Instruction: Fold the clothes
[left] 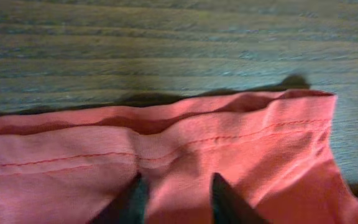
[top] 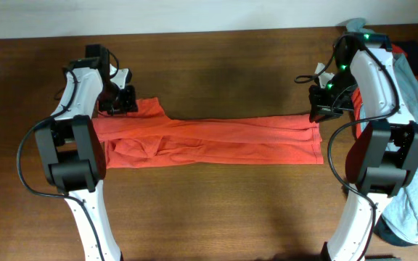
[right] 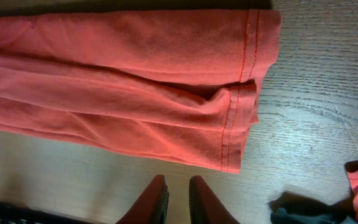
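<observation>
The orange-red T-shirt (top: pixel 216 141) lay on the grained wooden table (top: pixel 216 65) as a long, wrinkled knit band with stitched hems. On the left gripper (left: pixel 178 182) the jaws stood apart over the cloth; on the right gripper (right: pixel 177 182) they stood slightly apart, empty.

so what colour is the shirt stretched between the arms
The shirt is plain orange-red; it shows best in the right wrist view.

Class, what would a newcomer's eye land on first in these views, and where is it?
The orange-red T-shirt stands out, folded into a long strip across the middle of the wooden table. The left gripper sits at one end, the right gripper at the other. A light grey-blue garment is heaped at the table's right edge.
</observation>
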